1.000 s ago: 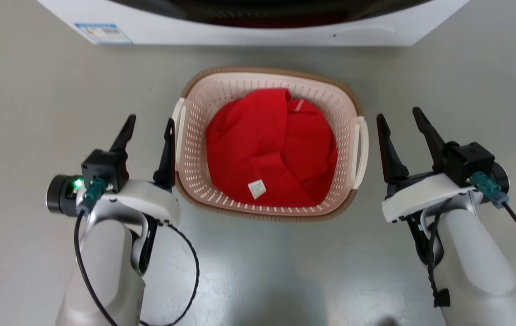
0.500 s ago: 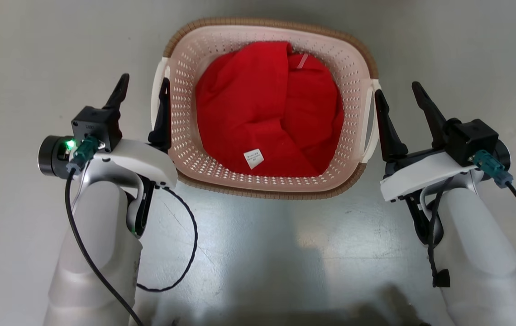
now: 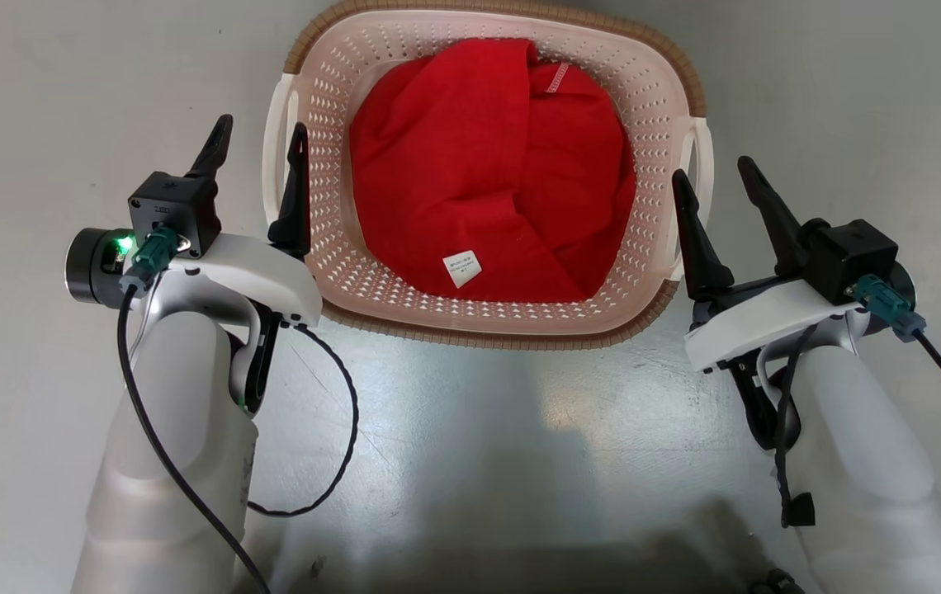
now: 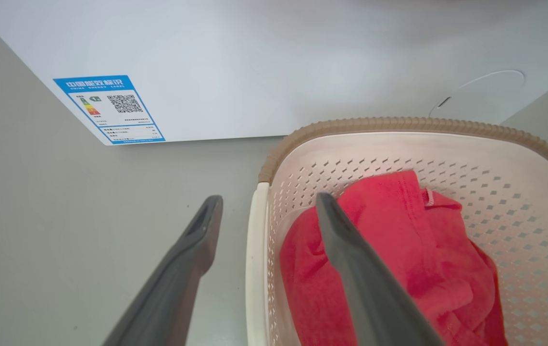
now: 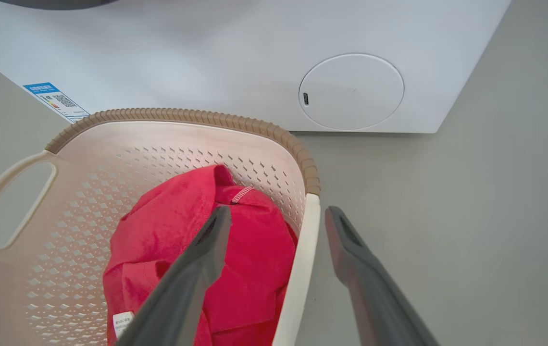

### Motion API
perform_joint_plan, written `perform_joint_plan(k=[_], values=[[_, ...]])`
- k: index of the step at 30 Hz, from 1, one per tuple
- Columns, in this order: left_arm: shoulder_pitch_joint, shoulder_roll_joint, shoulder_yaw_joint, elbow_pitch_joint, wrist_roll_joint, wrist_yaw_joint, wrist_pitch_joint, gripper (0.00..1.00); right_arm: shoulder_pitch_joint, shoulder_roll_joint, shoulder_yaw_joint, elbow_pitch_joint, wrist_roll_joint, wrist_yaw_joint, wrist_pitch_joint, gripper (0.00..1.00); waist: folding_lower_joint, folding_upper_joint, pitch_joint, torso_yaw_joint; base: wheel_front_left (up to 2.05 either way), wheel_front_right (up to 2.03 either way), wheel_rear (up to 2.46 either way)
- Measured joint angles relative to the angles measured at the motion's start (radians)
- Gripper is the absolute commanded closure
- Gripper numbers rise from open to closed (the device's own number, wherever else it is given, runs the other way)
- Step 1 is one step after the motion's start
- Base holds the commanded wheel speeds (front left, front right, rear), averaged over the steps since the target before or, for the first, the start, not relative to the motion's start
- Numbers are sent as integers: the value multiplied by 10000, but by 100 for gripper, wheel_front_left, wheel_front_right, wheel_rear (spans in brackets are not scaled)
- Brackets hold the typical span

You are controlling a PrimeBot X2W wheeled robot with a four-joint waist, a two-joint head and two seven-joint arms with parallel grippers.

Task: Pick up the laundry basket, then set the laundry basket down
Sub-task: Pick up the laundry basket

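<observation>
The laundry basket (image 3: 332,216), cream with a brown rim, stands on the floor in the upper middle of the head view, with a red garment (image 3: 487,165) in it. My left gripper (image 3: 258,142) is open and straddles the basket's left white handle (image 3: 271,132): one finger is outside, the other inside the wall. My right gripper (image 3: 710,172) is open the same way around the right handle (image 3: 703,157). The left wrist view shows the left handle (image 4: 255,269) between the fingers of that gripper (image 4: 269,198). In the right wrist view the right handle (image 5: 301,254) lies between the fingers of that gripper (image 5: 279,211).
A white washing machine (image 4: 264,53) stands just behind the basket, with a blue label (image 4: 109,108) low on its front and a round cover (image 5: 351,91) at the other side. Grey floor (image 3: 41,99) lies on both sides of the basket and in front of it.
The head camera has tilted down, so the washing machine has left its view. Both grippers have closed in on the basket and now straddle its handles; a second ago they stood beside it.
</observation>
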Motion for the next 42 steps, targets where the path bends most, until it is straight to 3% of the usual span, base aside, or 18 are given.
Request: perform_joint_plan(k=[17,42], values=[[-469,-4,-113,1223,-6,-46,0,0,-239,-4,230,575,117,0,0,0,0,0,359,-16,0,0,0],[-1452,186,-426,3068,-2,-86,0,0,-1450,-29,1457,3097,1914,0,-13,0,0,0,447,-77,0,0,0]])
